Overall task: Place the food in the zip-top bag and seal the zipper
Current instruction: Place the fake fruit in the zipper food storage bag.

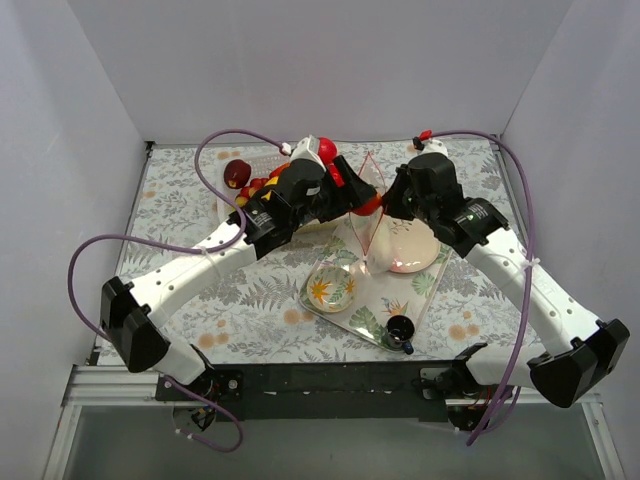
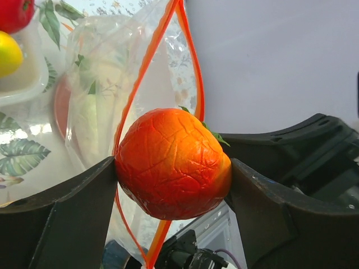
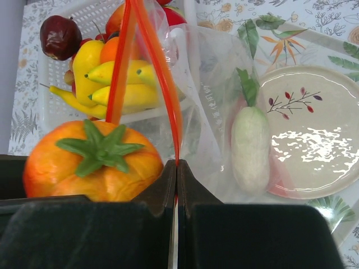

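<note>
Partway: whitish piece (image 3: 251,145) bagged; left end effector (image 2: 174,168) clamps orange fruit (image 2: 168,159) at zip-top bag (image 3: 210,67) mouth, right end effector (image 3: 176,168) pinches unsealed zipper (image 3: 162,73); bananas (image 3: 120,84) remain in basket (image 3: 84,14), bag's 10 o'clock.

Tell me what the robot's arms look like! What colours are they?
Both arms, the left arm and right arm, have smooth white tube-shaped sections joined by chunky black joints. A thin purple cable loops beside each. The left gripper and right gripper are thick and matte black.
</note>
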`<state>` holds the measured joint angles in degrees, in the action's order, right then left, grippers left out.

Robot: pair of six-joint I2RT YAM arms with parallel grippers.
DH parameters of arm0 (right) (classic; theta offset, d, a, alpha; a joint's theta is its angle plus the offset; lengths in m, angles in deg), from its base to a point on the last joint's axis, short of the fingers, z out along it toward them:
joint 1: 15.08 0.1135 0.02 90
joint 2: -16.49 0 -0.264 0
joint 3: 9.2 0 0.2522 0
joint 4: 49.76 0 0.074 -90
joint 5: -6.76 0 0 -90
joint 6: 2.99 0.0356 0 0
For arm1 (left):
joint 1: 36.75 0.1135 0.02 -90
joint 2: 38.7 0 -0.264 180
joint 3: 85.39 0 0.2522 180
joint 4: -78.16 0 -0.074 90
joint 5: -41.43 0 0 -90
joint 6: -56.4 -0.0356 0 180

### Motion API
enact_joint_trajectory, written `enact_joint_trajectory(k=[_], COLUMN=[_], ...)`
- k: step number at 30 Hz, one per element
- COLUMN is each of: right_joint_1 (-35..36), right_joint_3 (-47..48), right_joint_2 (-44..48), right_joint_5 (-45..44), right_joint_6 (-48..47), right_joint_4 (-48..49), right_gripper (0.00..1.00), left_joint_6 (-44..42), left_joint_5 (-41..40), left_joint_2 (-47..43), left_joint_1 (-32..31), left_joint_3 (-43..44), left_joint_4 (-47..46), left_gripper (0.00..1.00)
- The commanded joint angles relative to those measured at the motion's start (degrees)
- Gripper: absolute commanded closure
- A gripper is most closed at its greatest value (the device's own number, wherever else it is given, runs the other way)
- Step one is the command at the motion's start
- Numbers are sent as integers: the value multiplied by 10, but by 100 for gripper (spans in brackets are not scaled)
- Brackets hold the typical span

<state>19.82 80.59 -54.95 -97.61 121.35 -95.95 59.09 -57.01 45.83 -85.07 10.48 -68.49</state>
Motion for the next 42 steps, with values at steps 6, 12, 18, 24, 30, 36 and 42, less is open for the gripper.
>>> enact_joint_trajectory(k=[6,12,18,24,30,36,42], right_joint_1=[-1,-1,-1,-1,-1,-38,-77], right_joint_3=[0,4,2,10,40,130,218], right_joint_2=[34,51,56,53,33,10,-17], right_joint_5=[-7,-10,-23,-36,-43,-80,-46], right_joint_6=[32,34,27,15,-3,-50,-89], right_joint_4=[32,23,18,17,0,-59,-113], right_gripper=[99,99,99,99,99,99,99], left_joint_6=[-24,-36,-57,-54,-60,-84,-102], left_joint_5=[-120,-130,-95,-72,-87,-154,-156], left_joint_2=[62,82,71,31,-12,-26,-56], left_joint_1=[-44,-51,-51,-52,-51,-29,113], left_joint_3=[49,61,103,112,118,144,83], left_joint_4=[45,52,48,51,57,116,142], left_gripper=[72,35,2,2,2,4,4])
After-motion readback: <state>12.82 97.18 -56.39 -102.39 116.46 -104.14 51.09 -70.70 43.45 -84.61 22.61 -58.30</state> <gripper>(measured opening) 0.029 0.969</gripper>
